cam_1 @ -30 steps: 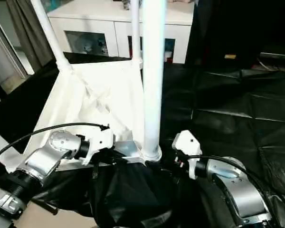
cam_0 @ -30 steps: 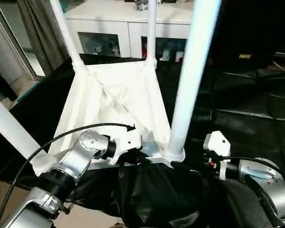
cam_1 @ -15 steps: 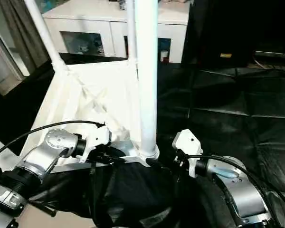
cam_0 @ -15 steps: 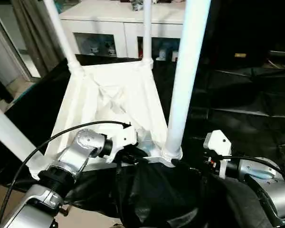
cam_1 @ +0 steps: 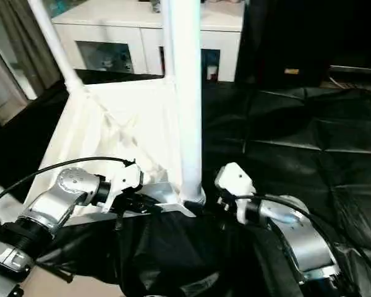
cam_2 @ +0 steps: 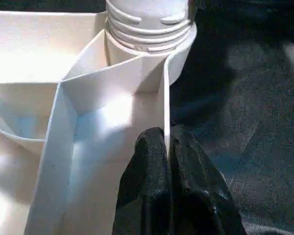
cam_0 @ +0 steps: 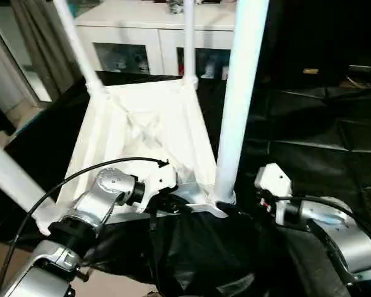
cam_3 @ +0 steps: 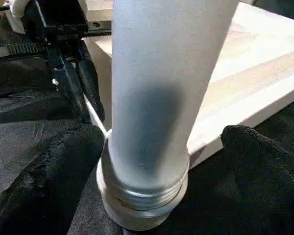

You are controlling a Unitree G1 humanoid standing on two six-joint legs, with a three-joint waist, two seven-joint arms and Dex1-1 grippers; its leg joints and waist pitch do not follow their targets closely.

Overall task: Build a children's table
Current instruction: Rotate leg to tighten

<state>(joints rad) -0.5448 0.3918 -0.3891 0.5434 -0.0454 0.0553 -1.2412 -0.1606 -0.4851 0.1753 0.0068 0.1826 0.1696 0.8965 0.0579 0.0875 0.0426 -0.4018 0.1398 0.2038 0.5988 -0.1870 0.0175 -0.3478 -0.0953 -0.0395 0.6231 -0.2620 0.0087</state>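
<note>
Tabletop: we are seeing the white tabletop (cam_0: 151,133) lying upside down on the black-draped worktop (cam_0: 334,124), ribbed underside facing up, near edge just in front of us.
Legs: four legs are standing up from the corner sockets; the near right leg (cam_0: 238,93) is rising straight from its socket (cam_2: 147,29), the two far legs (cam_0: 80,49) are leaning slightly in our view, and the near left leg (cam_0: 9,173) is slanting off the picture edge.
Left hand: our left hand (cam_2: 166,161) is pinching the thin near rim of the tabletop, fingers nearly together with the rim wall between them, just beside the near right socket.
Right hand: our right hand (cam_3: 152,161) is standing wide, one finger (cam_3: 54,171) on each side of the near right leg's flared base, and we are judging that neither is pressing it.
Risk, seating: we cannot tell whether this leg is fully home; if it is not, it may be tipping or popping out once the table is turned over.
Risk, closing: if we close off-centre, we may be shoving the leg sideways and levering the socket.
Risk, rim grip: the pinch is narrow, so a hard push may be sliding the tabletop across the slick black cover.
Risk, cable: the left arm's cable (cam_0: 80,176) is looping above the tabletop and may be snagging.
</note>
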